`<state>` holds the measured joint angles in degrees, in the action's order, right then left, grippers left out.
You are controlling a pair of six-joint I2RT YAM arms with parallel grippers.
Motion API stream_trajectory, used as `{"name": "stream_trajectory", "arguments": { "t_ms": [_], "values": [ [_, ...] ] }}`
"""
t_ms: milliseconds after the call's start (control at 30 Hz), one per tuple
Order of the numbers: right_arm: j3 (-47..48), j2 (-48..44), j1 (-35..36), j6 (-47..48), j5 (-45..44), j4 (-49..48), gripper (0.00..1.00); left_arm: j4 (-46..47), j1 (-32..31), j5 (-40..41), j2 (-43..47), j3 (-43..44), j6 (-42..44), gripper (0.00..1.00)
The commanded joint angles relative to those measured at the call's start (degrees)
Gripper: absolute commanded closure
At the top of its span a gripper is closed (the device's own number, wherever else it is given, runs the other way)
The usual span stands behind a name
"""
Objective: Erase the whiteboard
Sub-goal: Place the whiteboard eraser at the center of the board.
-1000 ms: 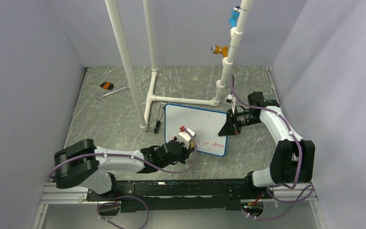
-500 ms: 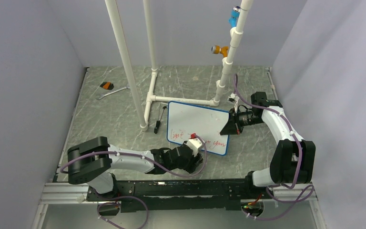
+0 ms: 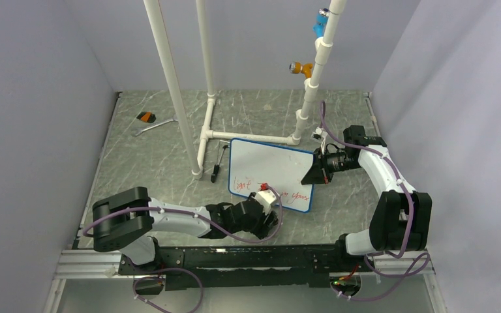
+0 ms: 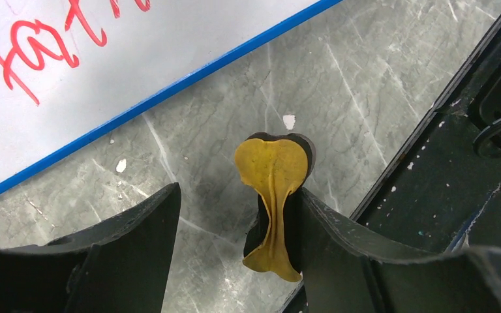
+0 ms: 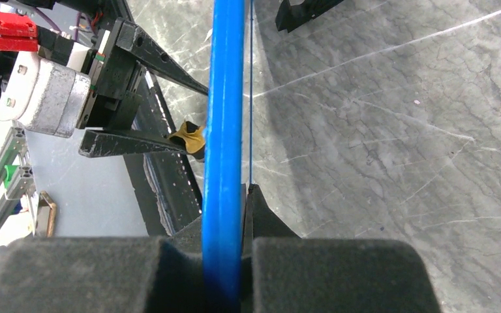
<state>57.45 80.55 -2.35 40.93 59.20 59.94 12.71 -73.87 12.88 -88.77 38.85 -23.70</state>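
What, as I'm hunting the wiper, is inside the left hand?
A small yellow-and-black wiper stands inside the open left hand, against one finger and clear of the other, over the grey table. Its far side is hidden by that finger.

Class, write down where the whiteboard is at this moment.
In the top view, the whiteboard sits mid-table, just in front of the white pipe frame, with its right edge gripped by the right end effector.

The left gripper has drawn back from over the whiteboard to just off its near edge, and its jaws now stand apart. The whiteboard has shifted slightly rightward, uncovering more red writing.
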Motion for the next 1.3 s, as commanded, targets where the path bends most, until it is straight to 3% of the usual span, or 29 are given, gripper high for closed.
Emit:
{"name": "stream_trajectory", "arguments": {
  "t_ms": [0,433,733,1033,1267],
  "values": [
    [0.38,-1.72,-0.46,0.84,2.65,-1.41,1.00,-1.90,-0.06,-0.28,-1.78,2.95,-0.52,0.33],
    [0.38,-1.52,-0.47,0.95,2.69,-1.24,1.00,-16.65,-1.87,5.74,-9.59,13.27,1.44,0.33],
    [0.47,-1.56,-0.48,1.07,2.85,-1.21,1.00,-13.18,-1.77,-2.79,-11.89,13.30,3.71,0.30],
    [0.56,-1.32,-0.49,1.43,2.92,-0.84,1.00,-1.21,1.77,-8.59,-4.90,7.33,1.71,0.24],
    [0.56,-1.37,-0.46,1.70,3.02,-0.65,1.00,3.86,2.50,-8.15,1.99,3.86,2.63,0.23]
  ]
}}
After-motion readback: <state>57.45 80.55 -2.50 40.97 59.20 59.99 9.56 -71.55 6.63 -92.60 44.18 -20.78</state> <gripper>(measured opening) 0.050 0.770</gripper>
